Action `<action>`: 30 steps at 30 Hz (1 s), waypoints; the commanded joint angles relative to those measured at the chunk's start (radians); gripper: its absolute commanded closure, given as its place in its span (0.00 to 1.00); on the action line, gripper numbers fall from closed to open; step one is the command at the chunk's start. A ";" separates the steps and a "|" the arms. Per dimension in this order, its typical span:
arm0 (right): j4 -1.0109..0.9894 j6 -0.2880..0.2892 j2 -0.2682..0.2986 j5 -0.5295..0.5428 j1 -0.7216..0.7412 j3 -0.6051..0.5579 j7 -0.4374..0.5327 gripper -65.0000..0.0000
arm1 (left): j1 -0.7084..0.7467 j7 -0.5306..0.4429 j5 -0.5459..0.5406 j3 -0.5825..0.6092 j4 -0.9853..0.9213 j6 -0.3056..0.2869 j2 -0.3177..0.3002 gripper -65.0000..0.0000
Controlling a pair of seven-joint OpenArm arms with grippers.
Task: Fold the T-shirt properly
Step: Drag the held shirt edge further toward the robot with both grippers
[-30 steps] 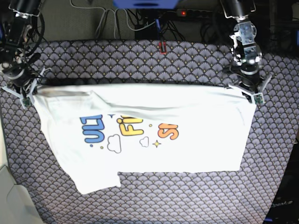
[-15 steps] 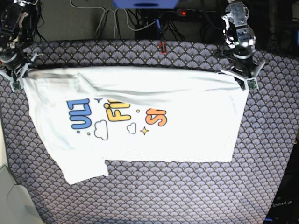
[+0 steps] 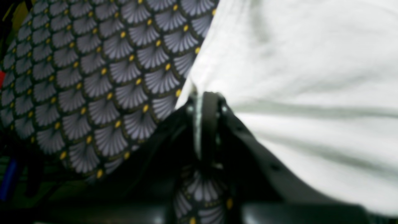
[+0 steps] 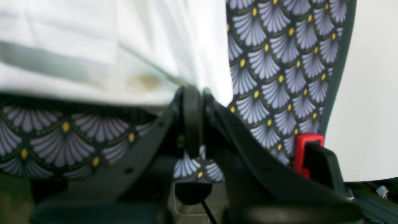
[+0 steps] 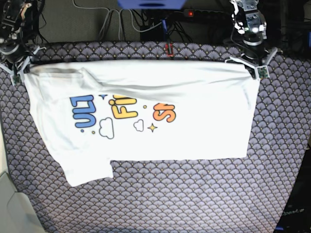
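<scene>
The T-shirt (image 5: 194, 126) is spread on the scallop-patterned table cover (image 5: 194, 204), print side up, with its far edge stretched in a line between the two grippers. The left gripper (image 5: 256, 72) is held low at one far corner, wrist above it and fingers pointed down and outward; its jaws are pressed together on the white fabric (image 3: 295, 77), which fans out from the fingertips in the left wrist view. The right gripper (image 5: 19, 74) is held likewise at the opposite far corner, clamped on the cloth (image 4: 108, 46). From each grip the shirt lies forward and inward, one sleeve (image 5: 90, 170) trailing nearest the camera on the right gripper's side.
</scene>
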 commanded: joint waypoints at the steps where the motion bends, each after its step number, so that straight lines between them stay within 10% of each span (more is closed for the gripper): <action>1: 0.018 -0.012 0.020 -0.002 0.001 0.008 0.011 1.00 | -0.001 -0.019 0.004 -0.009 0.017 0.017 -0.011 1.00; 20: 0.018 -0.012 0.023 -0.004 -0.028 0.006 0.004 1.00 | 0.025 -0.019 0.004 -0.009 0.017 0.017 -0.014 0.98; 30: 0.018 -0.012 0.023 -0.004 -0.026 0.000 0.004 0.62 | 0.014 0.128 0.004 -0.003 0.060 0.015 -0.015 0.54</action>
